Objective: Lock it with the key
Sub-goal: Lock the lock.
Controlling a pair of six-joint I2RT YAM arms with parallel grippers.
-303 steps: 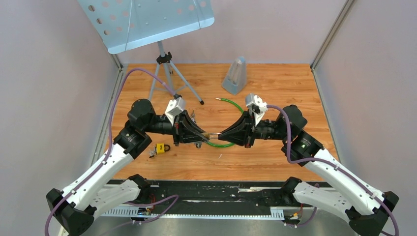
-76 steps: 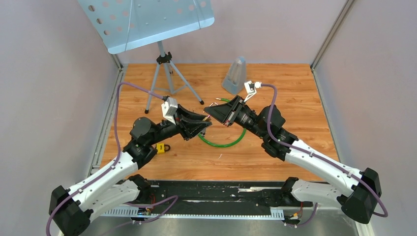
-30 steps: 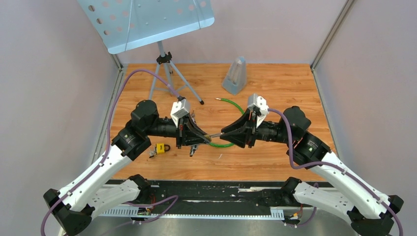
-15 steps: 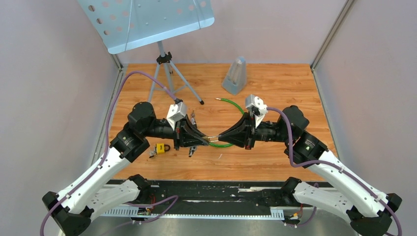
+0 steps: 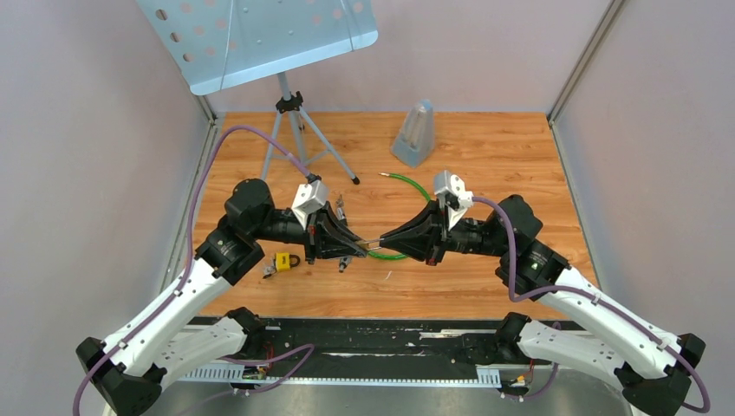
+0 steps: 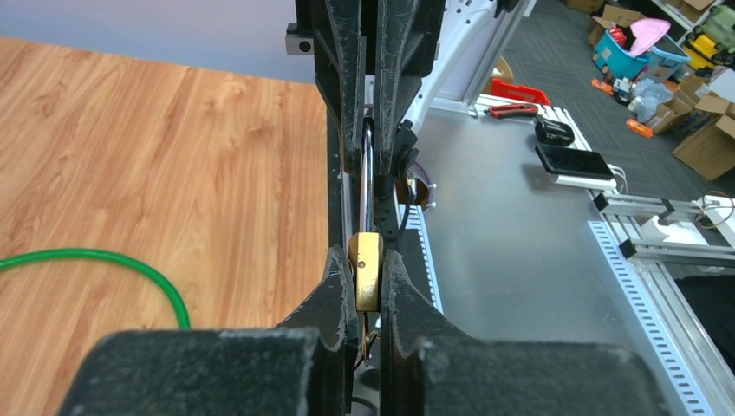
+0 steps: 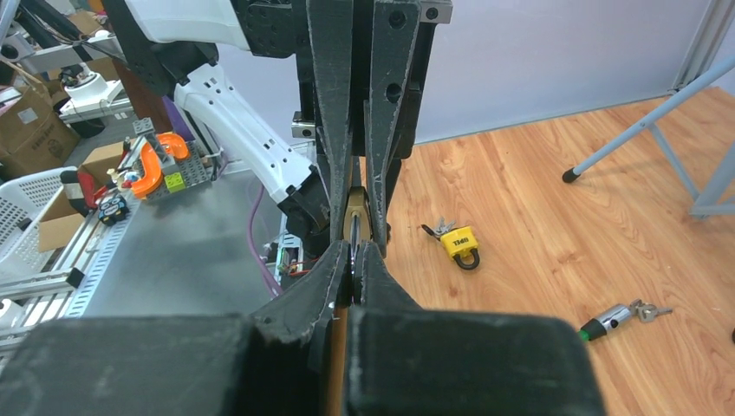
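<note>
My left gripper point(image 5: 358, 244) point(image 6: 365, 256) is shut on the body of a small brass padlock point(image 6: 365, 273), held above the wooden floor. The lock's silver shackle point(image 6: 367, 182) reaches across into my right gripper point(image 5: 385, 240) point(image 7: 354, 249), which is shut on it. The two grippers meet tip to tip in the top view. In the right wrist view the brass padlock point(image 7: 354, 218) shows between the left gripper's fingers point(image 7: 334, 130). A bunch of keys point(image 5: 343, 261) lies on the floor under the left gripper; whether a key sits in the lock is hidden.
A yellow padlock point(image 5: 283, 261) point(image 7: 459, 242) with keys lies on the floor left of the grippers. A green cable point(image 5: 400, 253) point(image 6: 104, 260) loops beneath them. A music stand tripod point(image 5: 290, 130) and a grey metronome point(image 5: 414, 132) stand at the back. A green-tipped tool point(image 7: 611, 319) lies nearby.
Over the last second both grippers have stayed tip to tip on the padlock. The left wrist has turned a little, and the right arm has settled slightly lower and to the left.
</note>
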